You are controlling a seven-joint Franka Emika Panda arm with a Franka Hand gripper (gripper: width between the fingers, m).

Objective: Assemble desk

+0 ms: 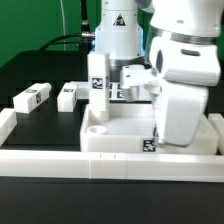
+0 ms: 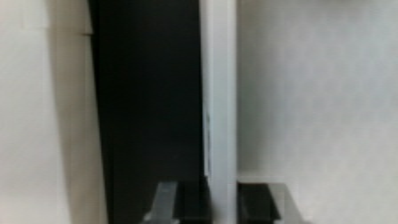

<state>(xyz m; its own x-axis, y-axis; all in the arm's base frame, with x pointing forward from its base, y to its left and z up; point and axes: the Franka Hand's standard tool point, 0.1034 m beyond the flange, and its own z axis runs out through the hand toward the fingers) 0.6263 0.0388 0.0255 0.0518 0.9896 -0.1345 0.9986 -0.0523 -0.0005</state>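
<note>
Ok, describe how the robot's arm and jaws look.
The arm is bulky, with glossy white rounded shells and a dark band at one joint. Its white column carries a black triangular mark. Black cables run behind it. In the wrist view, the jaws are dark grey, flat and straight-edged.

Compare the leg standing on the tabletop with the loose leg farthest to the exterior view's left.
The standing leg is upright; the loose leg lies flat. The standing leg sits in the tabletop's corner; the loose leg rests on the black table, apart. Both are white and tagged.
</note>
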